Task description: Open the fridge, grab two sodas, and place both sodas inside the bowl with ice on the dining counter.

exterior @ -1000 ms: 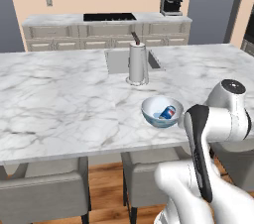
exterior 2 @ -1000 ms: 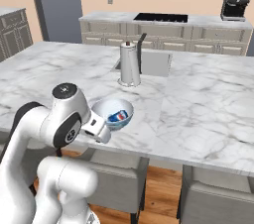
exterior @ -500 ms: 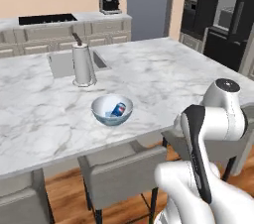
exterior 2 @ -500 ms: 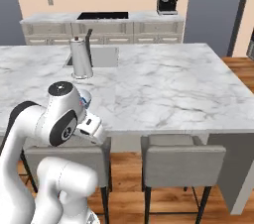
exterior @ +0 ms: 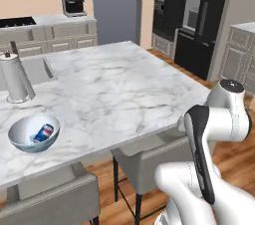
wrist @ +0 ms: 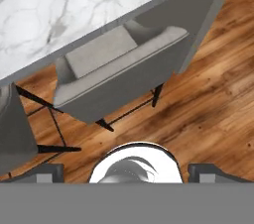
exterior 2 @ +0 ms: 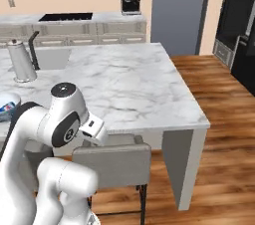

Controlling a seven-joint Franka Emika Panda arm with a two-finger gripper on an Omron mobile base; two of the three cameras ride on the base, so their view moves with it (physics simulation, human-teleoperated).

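A veined marble counter [exterior: 124, 89] stands over wood flooring [wrist: 213, 104], grey stools [wrist: 119, 69] tucked beneath. At its near left, the bowl [exterior: 34, 133] holds one soda [exterior: 43, 133] lying tilted. Far right stands the black fridge [exterior: 206, 20]. The end effector [wrist: 126, 171] is released, empty.

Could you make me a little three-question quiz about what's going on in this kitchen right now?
1. True or false: the bowl on the dining counter already holds a soda.
2. What stands beside the bowl? A) paper towel roll B) toaster C) kettle of flowers
3. Fill in: the end effector looks down at a grey ____.

Key: 1 true; 2 A; 3 stool.
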